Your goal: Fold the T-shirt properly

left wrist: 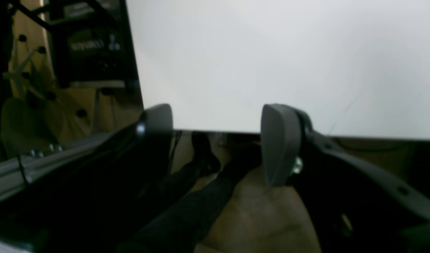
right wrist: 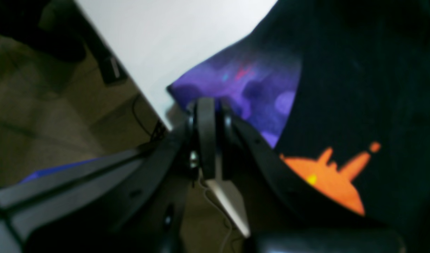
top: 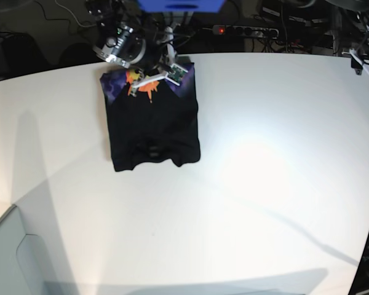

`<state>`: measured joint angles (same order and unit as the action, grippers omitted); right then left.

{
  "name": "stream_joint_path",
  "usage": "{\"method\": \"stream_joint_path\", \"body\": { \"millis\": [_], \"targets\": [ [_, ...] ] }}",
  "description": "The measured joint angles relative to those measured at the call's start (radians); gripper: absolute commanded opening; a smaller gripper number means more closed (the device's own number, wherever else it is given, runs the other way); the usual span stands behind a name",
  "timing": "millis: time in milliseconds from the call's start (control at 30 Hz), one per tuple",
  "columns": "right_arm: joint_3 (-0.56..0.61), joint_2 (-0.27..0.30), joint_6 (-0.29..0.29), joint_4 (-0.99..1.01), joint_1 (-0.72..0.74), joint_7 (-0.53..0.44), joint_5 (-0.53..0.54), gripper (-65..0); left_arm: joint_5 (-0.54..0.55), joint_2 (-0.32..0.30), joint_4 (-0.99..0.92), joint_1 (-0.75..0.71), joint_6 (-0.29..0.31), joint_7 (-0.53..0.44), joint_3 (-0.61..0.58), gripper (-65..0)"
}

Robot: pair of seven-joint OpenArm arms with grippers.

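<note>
The black T-shirt lies in a roughly folded block on the white table near its far edge. A turned-over flap at the far end shows the purple clouds and the orange sun. My right gripper is shut and empty, well above the shirt's printed far end; it also shows in the base view. My left gripper is open and empty, off the table's far right edge, away from the shirt. Its arm shows in the base view.
A power strip and cables lie beyond the far edge. A blue object stands behind the right arm. A grey panel sits at the front left corner. Under the table edge are floor and dark frame parts.
</note>
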<state>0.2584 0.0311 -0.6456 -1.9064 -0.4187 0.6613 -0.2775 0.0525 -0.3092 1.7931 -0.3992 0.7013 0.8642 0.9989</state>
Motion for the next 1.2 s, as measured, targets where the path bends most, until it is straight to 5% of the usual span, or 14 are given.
{"method": "stream_joint_path", "body": {
  "millis": [233,500,900,1200],
  "targets": [
    [-0.087,0.013,0.000,-0.192,-0.006,-0.015,0.011,-65.0,0.004,0.001,0.000,-0.013,0.000,-0.006,0.000,-26.5],
    [-0.406,0.013,0.000,-0.111,0.016,-0.005,0.011,-65.0,0.008,0.008,-0.001,-0.035,0.000,-0.005,0.032,-26.5],
    [-0.528,0.004,0.000,0.053,-0.001,-0.097,0.021,-65.0,0.005,0.027,-0.002,-0.064,0.000,-0.008,0.037,-26.5],
    [-0.740,-0.013,-0.001,-0.089,-0.108,-0.145,0.282,-65.0,0.198,0.060,-0.004,-0.176,-0.001,-0.003,0.185,-31.5]
  ]
}}
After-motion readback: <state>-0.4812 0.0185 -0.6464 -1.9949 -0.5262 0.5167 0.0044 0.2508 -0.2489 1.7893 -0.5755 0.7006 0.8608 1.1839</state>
